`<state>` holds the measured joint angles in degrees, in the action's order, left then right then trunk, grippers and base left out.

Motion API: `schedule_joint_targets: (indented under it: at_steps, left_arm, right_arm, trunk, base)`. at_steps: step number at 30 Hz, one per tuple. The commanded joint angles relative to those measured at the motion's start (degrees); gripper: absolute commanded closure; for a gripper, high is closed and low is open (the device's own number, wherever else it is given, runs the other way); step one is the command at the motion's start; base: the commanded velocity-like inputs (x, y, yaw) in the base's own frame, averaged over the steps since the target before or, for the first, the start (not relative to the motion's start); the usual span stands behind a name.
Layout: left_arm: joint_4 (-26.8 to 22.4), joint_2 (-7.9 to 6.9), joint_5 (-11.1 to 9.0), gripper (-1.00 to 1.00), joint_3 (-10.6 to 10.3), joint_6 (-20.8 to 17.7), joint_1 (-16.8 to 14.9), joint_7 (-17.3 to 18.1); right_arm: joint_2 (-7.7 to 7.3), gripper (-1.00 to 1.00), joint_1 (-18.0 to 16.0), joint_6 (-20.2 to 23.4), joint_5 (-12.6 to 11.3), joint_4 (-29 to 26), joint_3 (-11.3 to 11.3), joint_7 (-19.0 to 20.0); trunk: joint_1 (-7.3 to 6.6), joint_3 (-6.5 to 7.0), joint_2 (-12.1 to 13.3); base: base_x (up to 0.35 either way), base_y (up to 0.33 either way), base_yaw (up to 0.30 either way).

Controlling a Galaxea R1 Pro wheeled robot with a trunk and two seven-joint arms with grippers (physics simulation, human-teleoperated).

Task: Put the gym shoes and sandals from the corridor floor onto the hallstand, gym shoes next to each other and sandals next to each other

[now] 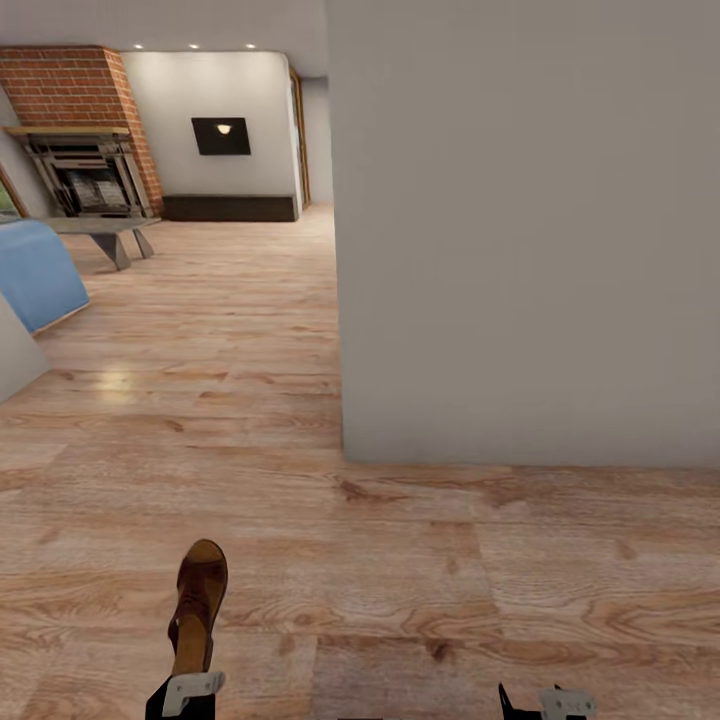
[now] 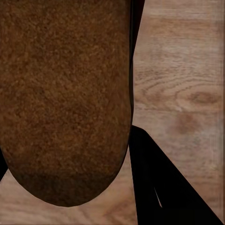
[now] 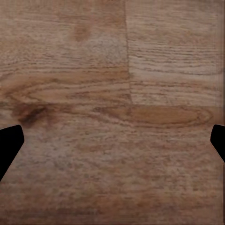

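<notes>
Sandal (image 1: pixel 198 600), one counted, is sticking forward out of the left pincer (image 1: pixel 190 690) at the lower edge of the head view, raised above the corridor floor (image 1: pixel 420 590); the pincer is closed on its heel end. Left wrist view is showing the sandal's brown sole (image 2: pixel 65 98) close up, with one dark finger (image 2: pixel 164 187) beside it. Right pincer (image 1: pixel 548 703) is hanging empty over the planks, its two fingertips (image 3: pixel 9 145) standing wide apart. One grey wall (image 1: pixel 520 230) is rising ahead; one brick fireplace (image 1: pixel 85 130) is showing far left.
</notes>
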<state>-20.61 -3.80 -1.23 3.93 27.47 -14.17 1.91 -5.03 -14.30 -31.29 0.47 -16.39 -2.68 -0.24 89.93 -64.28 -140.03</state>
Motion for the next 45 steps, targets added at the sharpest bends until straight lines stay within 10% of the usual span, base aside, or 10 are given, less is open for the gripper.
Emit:
schedule_joint_targets:
  at_steps: [1, 29, 45]
  left_arm:
    - [0.05, 0.02, 0.09, 1.0, 0.19, 0.13, -0.01, 0.18]
    - [0.05, 0.03, 0.09, 1.0, 0.2, 0.13, -0.03, 0.15]
    - [0.05, 0.1, 0.09, 1.0, 0.13, 0.18, -0.02, 0.12]
  right_arm:
    - [0.01, -1.0, -0.03, -0.17, 0.06, 0.04, -0.13, -0.02]
    - [0.02, -1.0, -0.03, -0.17, 0.06, 0.09, -0.13, -0.02]
    - [0.02, -1.0, -0.03, -0.17, 0.06, 0.13, -0.13, -0.02]
  trunk:
    - [-0.24, 0.16, 0.4]
    - [-6.39, 5.41, 11.63]
    - [-6.39, 5.91, 11.63]
  base:
    - [0.0, 0.0, -0.013]
    - [0.0, 0.0, -0.141]
    - [0.0, 0.0, -0.283]
